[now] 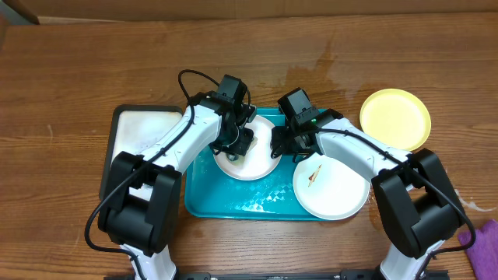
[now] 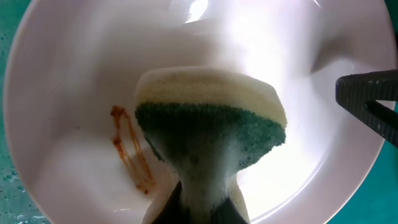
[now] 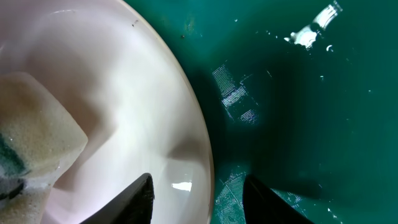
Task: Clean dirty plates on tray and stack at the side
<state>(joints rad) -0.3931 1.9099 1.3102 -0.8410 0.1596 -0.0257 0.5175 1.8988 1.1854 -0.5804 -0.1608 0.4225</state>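
Note:
A white plate [image 1: 253, 165] lies in the teal tray [image 1: 226, 206]. My left gripper [image 1: 237, 146] is shut on a yellow-and-green sponge [image 2: 211, 118] pressed on this plate [image 2: 74, 93], beside an orange smear [image 2: 130, 149]. My right gripper [image 1: 278, 146] is open and straddles the plate's right rim [image 3: 198, 193], one finger inside the plate [image 3: 124, 81] and one over the tray [image 3: 298, 112]. A second white plate [image 1: 331, 190] with an orange smear overlaps the tray's right edge. A yellow-green plate [image 1: 394, 118] lies on the table at the right.
A white tray with a black rim [image 1: 144, 128] sits just left of the teal tray. A purple cloth [image 1: 486, 243] lies at the front right edge. A wet patch [image 1: 323, 74] marks the wooden table behind the tray.

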